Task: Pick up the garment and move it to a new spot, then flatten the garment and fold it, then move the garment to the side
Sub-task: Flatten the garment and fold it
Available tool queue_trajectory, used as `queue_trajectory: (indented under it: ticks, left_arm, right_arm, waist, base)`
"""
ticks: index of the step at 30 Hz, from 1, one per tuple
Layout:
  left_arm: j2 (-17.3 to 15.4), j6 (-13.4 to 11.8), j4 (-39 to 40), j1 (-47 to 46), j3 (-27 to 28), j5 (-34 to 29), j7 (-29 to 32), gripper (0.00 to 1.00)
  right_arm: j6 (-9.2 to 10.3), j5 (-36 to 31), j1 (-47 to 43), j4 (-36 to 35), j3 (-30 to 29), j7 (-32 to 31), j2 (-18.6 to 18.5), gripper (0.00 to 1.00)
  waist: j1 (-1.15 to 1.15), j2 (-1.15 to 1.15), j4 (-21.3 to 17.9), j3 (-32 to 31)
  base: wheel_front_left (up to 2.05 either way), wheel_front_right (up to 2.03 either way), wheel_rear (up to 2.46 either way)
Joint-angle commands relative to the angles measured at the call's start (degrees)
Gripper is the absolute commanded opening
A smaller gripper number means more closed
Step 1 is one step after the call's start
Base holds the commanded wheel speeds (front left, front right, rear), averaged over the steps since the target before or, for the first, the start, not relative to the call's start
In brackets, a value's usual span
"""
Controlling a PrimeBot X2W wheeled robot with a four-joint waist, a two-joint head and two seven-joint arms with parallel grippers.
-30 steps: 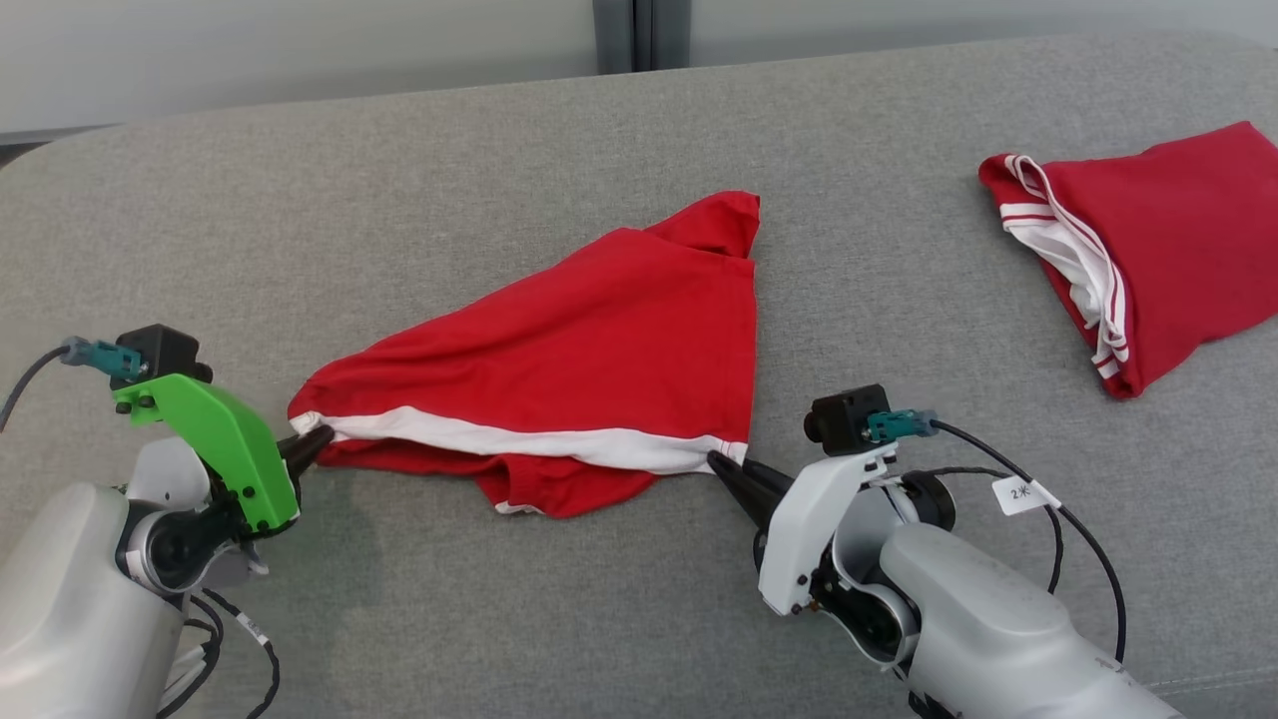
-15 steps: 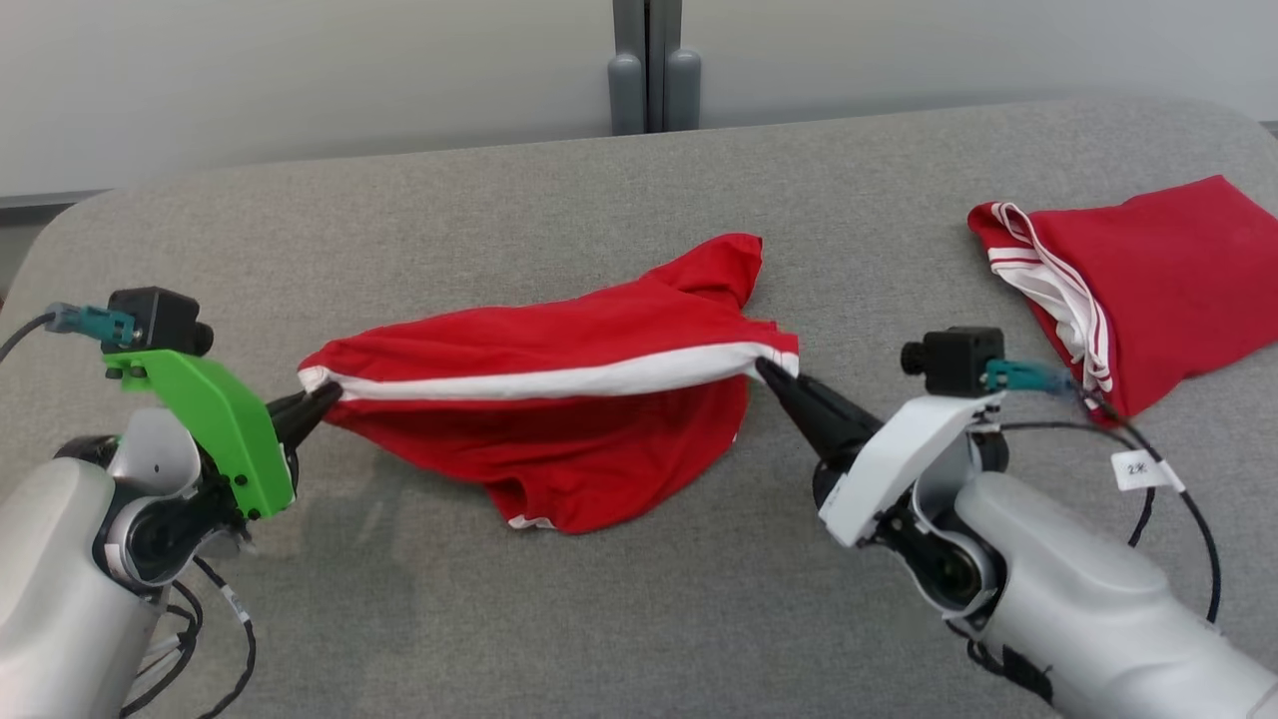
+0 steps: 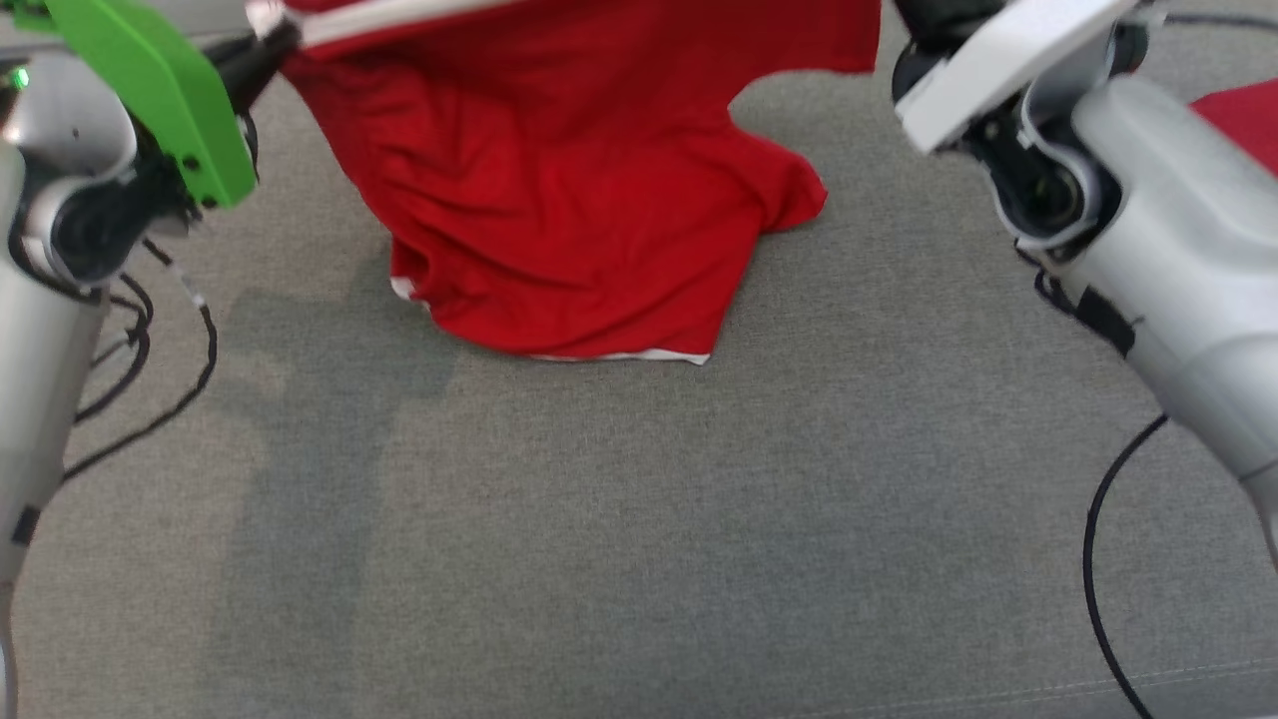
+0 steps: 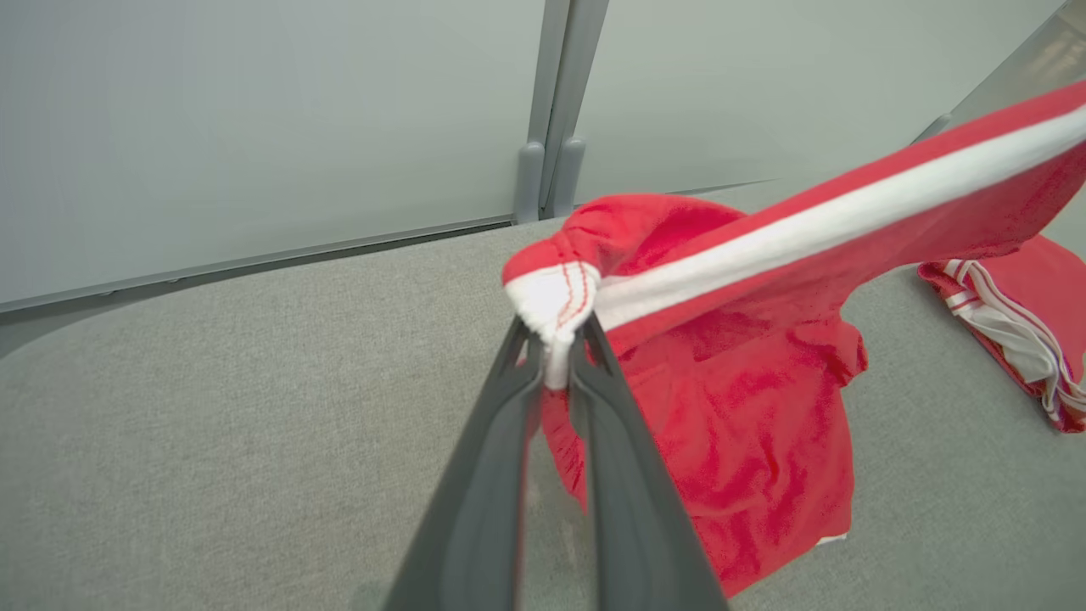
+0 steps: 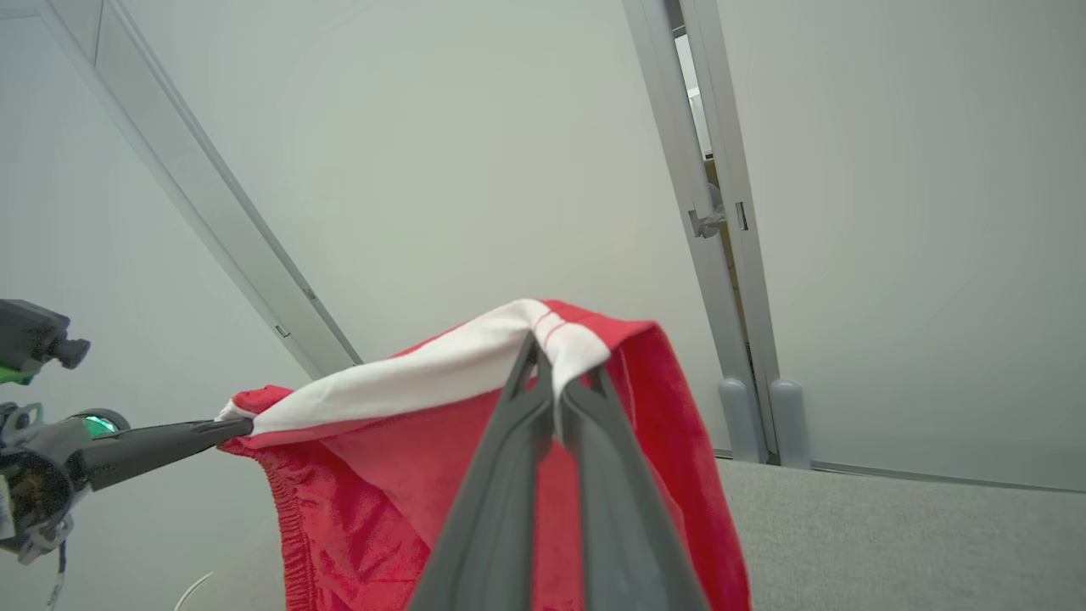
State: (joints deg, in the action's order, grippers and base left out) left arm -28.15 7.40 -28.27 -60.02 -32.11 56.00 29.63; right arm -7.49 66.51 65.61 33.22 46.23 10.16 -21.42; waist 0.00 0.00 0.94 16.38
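The soft red garment (image 3: 559, 200), its white band stretched taut between the left gripper (image 4: 556, 331) and right gripper (image 5: 556, 373), both jaws pinched tight on the band's ends, hung in crumpled folds, its hem seemingly touching the grey woven surface (image 3: 639, 519).

Had the left gripper (image 4: 553, 339) pinched nearly closed, white band of the garment (image 4: 764, 441) squeezed right between the jaws at the tips. Same deal with the right gripper (image 5: 556, 365): clamped fully together on the band's other end, cloth bunched just past the jaws. Held both up high and well apart, green left wrist mount (image 3: 150, 90) and white right wrist mount (image 3: 998, 50) behind their jaws, left forearm (image 3: 25, 340) and right forearm (image 3: 1178, 250) sloping down from there.
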Motion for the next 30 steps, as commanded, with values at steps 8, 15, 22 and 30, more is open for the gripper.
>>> queue_trajectory:
  ticks: [8,15,22,30]
  left_arm:
    - [2.9,0.1,-9.2,-20.5,-0.1,-5.6,-2.3,0.0]
    - [5.1,0.0,-15.1,-30.4,0.8,-5.3,-7.1,0.0]
    - [4.4,0.0,-13.5,-24.8,-4.8,-1.0,-9.2,0.0]
    - [-0.6,0.0,-6.5,-7.8,-13.9,6.1,-11.2,0.0]
  right_arm:
    - [0.03,-0.5,21.2,5.5,-0.7,2.3,-0.3,0.0]
    - [0.06,0.1,31.6,7.5,-0.7,3.6,-1.3,0.0]
    - [0.05,0.4,26.7,5.6,3.3,4.3,-4.1,0.0]
    - [0.05,2.5,10.0,-1.7,11.8,3.9,-11.2,0.0]
  waist:
    - [0.0,0.0,-0.4,10.8]
    - [0.0,0.0,-1.5,10.7]
    - [0.0,0.0,-2.5,8.6]
    - [0.0,0.0,-2.9,0.8]
  base:
    - [0.0,0.0,0.0]
    - [0.0,0.0,0.0]
    - [0.0,0.0,0.0]
    - [0.0,0.0,0.0]
